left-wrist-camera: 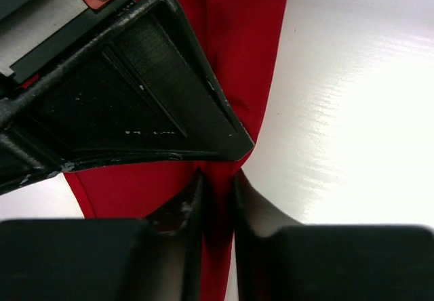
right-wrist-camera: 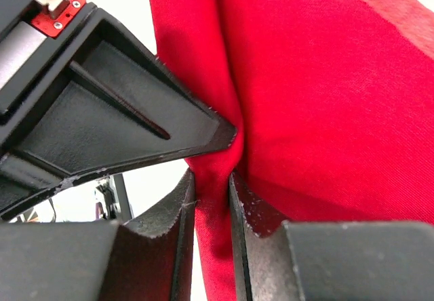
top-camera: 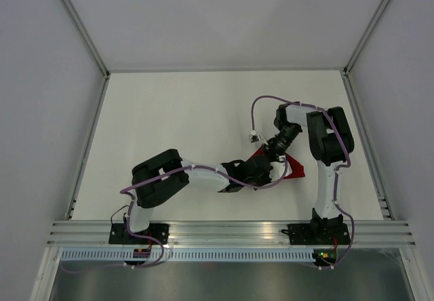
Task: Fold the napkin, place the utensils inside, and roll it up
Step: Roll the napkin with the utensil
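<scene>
Black fingers (left-wrist-camera: 173,230) of my left pincer (left-wrist-camera: 217,179) fill the bottom of its own view, set nearly together with a ridge of the red napkin (left-wrist-camera: 237,50) nipped between them. From the tips the cloth runs straight ahead as a narrow bunched strip, its long axis in line with my reach. My right pincer (right-wrist-camera: 211,179) is narrowed the same way on a fold of the same cloth. Its tip meets my left tip almost nose to nose, so both arms are equally near and crowd each other. Seen from above, the napkin lies bunched beneath both pincers and spills out just to the right of them. Bare table (top-camera: 190,111) shows to the right of my left fingers, and much more of it lies ahead of and to the left of both pincers. That, I judge, is the room for pulling the cloth flat. No knife shows in any view.
</scene>
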Available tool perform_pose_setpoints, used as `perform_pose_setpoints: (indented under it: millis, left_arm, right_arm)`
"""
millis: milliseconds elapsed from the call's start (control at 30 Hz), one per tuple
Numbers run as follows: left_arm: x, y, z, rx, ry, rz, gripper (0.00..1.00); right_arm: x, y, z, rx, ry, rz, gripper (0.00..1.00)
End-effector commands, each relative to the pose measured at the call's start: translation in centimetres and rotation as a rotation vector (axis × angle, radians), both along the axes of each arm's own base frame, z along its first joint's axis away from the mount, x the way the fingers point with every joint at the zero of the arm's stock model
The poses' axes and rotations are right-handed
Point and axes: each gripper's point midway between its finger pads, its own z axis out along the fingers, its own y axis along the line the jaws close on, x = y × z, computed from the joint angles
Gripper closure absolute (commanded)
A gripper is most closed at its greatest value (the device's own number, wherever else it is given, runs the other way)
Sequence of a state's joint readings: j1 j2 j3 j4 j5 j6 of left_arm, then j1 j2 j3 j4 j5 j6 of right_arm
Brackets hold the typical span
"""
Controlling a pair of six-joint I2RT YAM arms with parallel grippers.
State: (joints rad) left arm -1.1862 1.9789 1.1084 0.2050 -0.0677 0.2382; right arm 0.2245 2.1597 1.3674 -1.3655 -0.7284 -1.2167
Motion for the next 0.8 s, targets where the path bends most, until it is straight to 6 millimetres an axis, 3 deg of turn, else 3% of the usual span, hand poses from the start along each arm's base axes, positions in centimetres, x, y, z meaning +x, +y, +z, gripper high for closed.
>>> perform_pose_setpoints:
  millis: [0, 67, 267, 400, 633, 767]
  left_arm:
    - [-0.6, -1.1, -1.0, -0.004, 0.024, -0.059, 0.84]
    - [-1.1, -1.2, -1.4, -0.002, 0.055, -0.081, 0.89]
    - [-1.5, -0.3, -2.6, 0.027, 0.159, -0.105, 0.98]
    - [-1.4, 0.5, -3.3, 0.042, 0.249, -0.103, 0.98]
    - [-1.6, 1.5, -3.2, 0.027, 0.396, -0.115, 0.98]
    - [-1.2, 2.3, -3.4, 0.029, 0.478, -0.107, 0.98]
  right_arm:
    - [2.5, -0.5, -2.7, -0.006, -0.129, 0.048, 0.89]
    - [2.5, -0.5, -2.8, -0.008, -0.125, 0.044, 0.88]
    - [3.2, -0.3, -2.1, -0.007, -0.15, 0.018, 0.63]
    - [4.5, 0.3, 0.4, 0.022, -0.227, -0.016, 0.48]
    - [8.5, 0.7, 5.2, 0.049, -0.417, -0.142, 0.41]
    - [11.1, -0.3, 8.1, 0.045, -0.516, -0.292, 0.4]
